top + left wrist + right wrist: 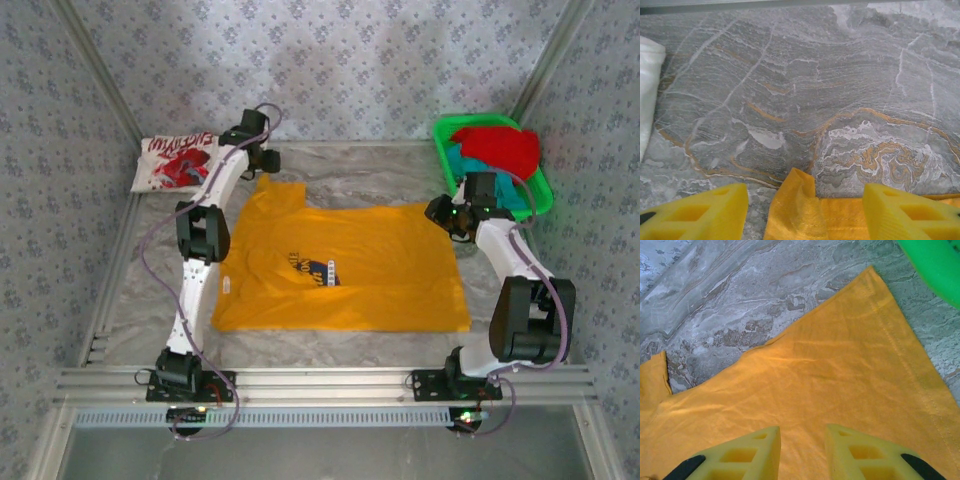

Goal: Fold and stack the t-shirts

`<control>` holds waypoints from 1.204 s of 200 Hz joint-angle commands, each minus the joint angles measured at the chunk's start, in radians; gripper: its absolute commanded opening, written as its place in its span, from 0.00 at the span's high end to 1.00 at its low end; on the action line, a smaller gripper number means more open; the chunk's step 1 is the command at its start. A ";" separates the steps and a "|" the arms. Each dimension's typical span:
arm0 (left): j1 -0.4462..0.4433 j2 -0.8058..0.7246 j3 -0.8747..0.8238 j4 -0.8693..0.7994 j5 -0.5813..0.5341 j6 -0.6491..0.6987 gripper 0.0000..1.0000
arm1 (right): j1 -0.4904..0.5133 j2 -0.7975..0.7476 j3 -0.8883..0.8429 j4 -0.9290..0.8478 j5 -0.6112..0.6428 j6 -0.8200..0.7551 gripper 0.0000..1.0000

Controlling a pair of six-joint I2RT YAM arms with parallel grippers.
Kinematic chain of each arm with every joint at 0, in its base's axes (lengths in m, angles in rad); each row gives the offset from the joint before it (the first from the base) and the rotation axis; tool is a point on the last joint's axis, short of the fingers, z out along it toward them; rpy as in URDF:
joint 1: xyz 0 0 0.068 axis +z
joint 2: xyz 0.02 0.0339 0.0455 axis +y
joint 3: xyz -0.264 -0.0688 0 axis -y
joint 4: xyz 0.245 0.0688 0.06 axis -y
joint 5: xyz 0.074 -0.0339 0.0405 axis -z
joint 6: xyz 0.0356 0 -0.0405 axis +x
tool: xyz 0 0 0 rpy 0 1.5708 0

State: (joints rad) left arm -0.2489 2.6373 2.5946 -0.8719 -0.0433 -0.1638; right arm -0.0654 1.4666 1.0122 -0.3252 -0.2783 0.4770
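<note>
The left gripper (805,197) is held with its jaws wide apart, low over the table (790,75). The sleeve tip of the yellow-orange t-shirt (795,212) lies between its fingers, not clamped. Just to its left the white t-shirt (175,163) is seen already folded.

The right gripper (802,432) is held with its jaws a little apart above the same shirt's far corner. The cloth beneath lies flat and no pinch is made out. Beyond it to the right stands the green basket (935,265), in which the red t-shirt (497,145) and the teal t-shirt (462,165) are heaped.

The next fold of the partly folded shirt is judged to be in hand. Both jaws need to be lowered and closed on the far edge, which can then be carried toward the near edge evenly.
</note>
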 commanded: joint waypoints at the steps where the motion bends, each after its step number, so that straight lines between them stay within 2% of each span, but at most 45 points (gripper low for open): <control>1: -0.006 0.029 -0.010 -0.008 0.032 0.018 0.42 | -0.008 -0.018 -0.003 -0.002 -0.011 -0.026 0.68; 33: -0.010 0.035 -0.010 0.007 0.071 0.017 0.60 | -0.009 0.007 0.024 -0.009 -0.005 -0.035 0.67; 66: -0.007 0.029 -0.010 -0.012 0.044 0.024 0.61 | -0.007 0.029 0.052 0.001 -0.024 -0.020 0.67; 80: -0.006 0.030 -0.016 -0.014 0.042 0.033 0.78 | -0.004 0.035 0.064 0.003 -0.027 -0.015 0.67; 106: -0.006 0.039 -0.029 -0.007 0.065 0.032 0.80 | -0.001 0.044 0.080 0.004 -0.038 -0.008 0.67; 120: -0.006 0.037 -0.034 -0.010 0.065 0.030 0.91 | 0.002 0.043 0.086 0.000 -0.034 -0.007 0.67; 139: -0.005 0.029 -0.037 -0.007 0.059 0.039 1.00 | 0.003 0.047 0.097 -0.011 -0.022 -0.012 0.66; 169: 0.011 -0.017 -0.060 -0.001 0.031 0.051 1.00 | 0.016 0.112 0.172 -0.084 0.018 -0.067 0.65; 207: 0.056 -0.127 -0.195 0.102 0.023 0.093 1.00 | 0.036 0.317 0.424 -0.282 0.123 -0.149 0.64; 241: 0.095 -0.123 -0.197 0.108 0.053 0.124 1.00 | 0.065 0.499 0.621 -0.424 0.226 -0.225 0.62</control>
State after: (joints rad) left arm -0.1867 2.5816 2.3981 -0.7998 0.0032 -0.0856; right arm -0.0181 1.8637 1.5223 -0.5743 -0.1471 0.3344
